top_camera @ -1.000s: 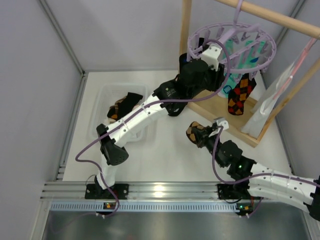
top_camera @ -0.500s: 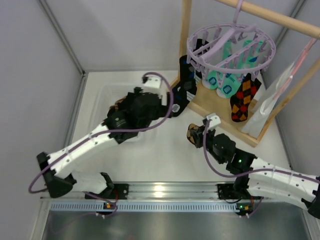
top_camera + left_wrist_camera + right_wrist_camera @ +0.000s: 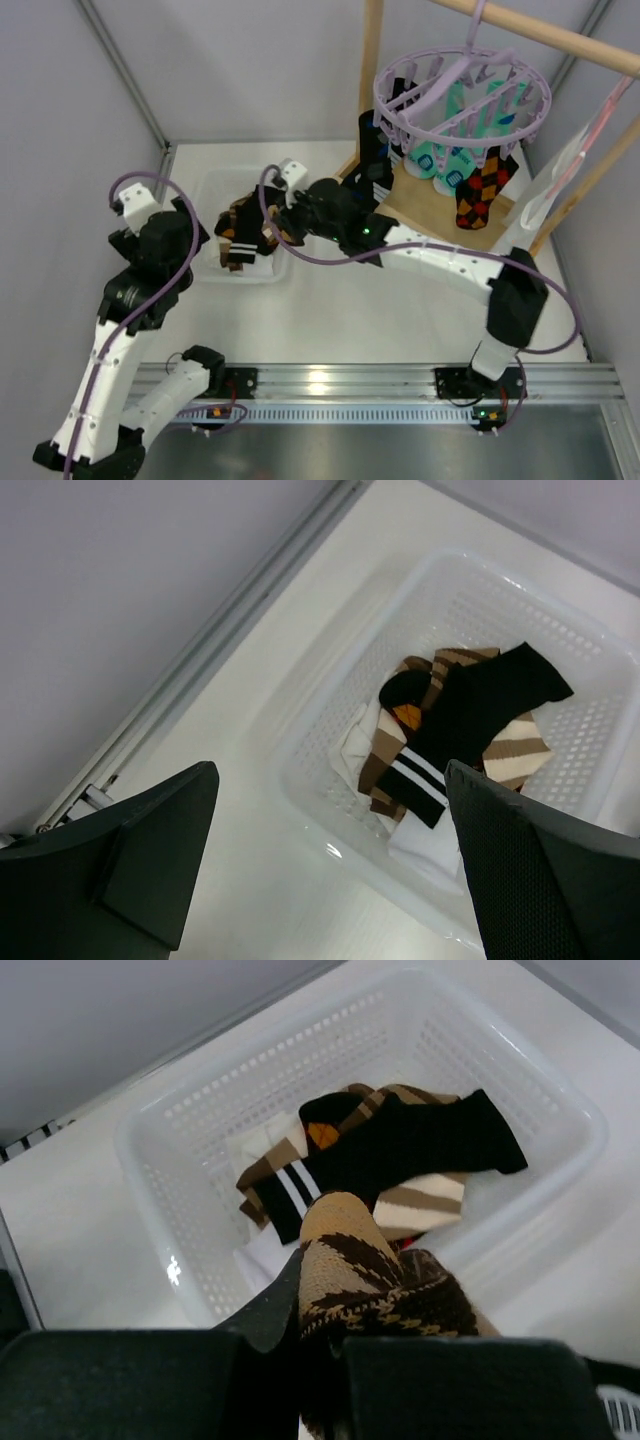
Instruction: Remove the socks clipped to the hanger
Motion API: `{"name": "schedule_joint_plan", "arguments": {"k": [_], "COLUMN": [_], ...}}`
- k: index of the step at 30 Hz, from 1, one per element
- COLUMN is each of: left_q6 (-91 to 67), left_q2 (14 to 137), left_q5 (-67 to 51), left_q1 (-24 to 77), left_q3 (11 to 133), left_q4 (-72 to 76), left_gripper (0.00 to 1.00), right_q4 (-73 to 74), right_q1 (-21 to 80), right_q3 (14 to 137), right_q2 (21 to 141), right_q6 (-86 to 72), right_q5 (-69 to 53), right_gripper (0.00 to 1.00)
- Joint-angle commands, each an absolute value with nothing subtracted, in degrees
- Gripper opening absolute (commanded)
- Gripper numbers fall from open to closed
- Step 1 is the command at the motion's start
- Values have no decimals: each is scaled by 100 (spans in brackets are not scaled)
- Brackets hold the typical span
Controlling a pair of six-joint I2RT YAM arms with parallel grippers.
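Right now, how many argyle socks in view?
3: hanging argyle sock clipped to hanger; held argyle sock in right pincer at basket; argyle sock partly showing in basket pile. Basket pile may hide more.

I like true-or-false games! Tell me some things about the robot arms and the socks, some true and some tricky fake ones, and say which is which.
1. The right gripper is pinching a tan patterned sock near the white basket. True.
2. The left gripper is holding a sock. False: its fingers are spread open with nothing between them.
3. The lavender hanger is bare. False: teal socks and an orange-and-black argyle sock hang from its clips.
4. A black sock with white stripes lies in the basket. True.
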State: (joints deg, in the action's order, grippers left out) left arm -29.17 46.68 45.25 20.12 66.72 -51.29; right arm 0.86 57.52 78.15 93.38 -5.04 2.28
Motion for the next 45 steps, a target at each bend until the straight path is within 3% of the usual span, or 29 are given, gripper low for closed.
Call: {"name": "schedule_joint_plan", "arguments": {"k": [1, 3, 5, 6, 8, 9, 10, 14, 24, 29, 35, 40, 45], "left_q6": [-3102, -3094, -3007, -2962, -2901, -2900, -2926, -2804, -2390, -2487, -2575, -2382, -2198], "left_q2": [4088, 3834, 3648, 3508, 3402, 3306, 3296, 3305, 3778, 4209, 4983, 4676, 4605], "left_q5": [4904, 5027, 5062, 5028, 5001, 4836, 4756, 3984, 109, -1561, -2101, -1768, -1696], "left_q1": [1951, 1942, 1951, 1942, 1951, 1969, 1977, 1978, 1978, 1969, 1995, 2013, 2013], "left_q3": [6531, 6487, 6486, 6478, 6460, 6382, 6337, 6074, 5423, 5475, 5836, 5643, 5353], "left_q4": [-5273, -5273, -5274, -5265, -5265, -5265, -5247, -4958, -3457, -2848, -2830, -2839, -2839], "left_gripper": [98, 98, 98, 98, 98, 98, 98, 98, 98, 98, 98, 98, 98], "right_q4": [824, 1263, 1432, 1494, 1503, 1468, 1450, 1293, 571, 930, 1080, 1898, 1496], "right_q1": [5669, 5669, 5660, 5651, 5634, 5616, 5616, 5546, 5283, 4862, 4299, 3446, 3016], "right_q3": [9616, 10742, 11265, 11589, 11715, 11725, 11672, 10980, 6097, 4801, 3745, 3902, 3885], "right_q2": [10742, 11596, 11987, 12214, 12269, 12235, 12113, 11375, 7363, 6005, 4624, 4211, 3999], "right_q6": [-185, -158, -158, -184, -220, -246, -255, -264, -1018, -1510, -1538, -1468, -836], "right_q5": [-676, -651, -615, -572, -606, -598, -572, -238, 1421, 1994, 3058, 3409, 3604], "right_gripper": [0, 0, 13, 34, 59, 83, 87, 90, 92, 91, 94, 96, 97]}}
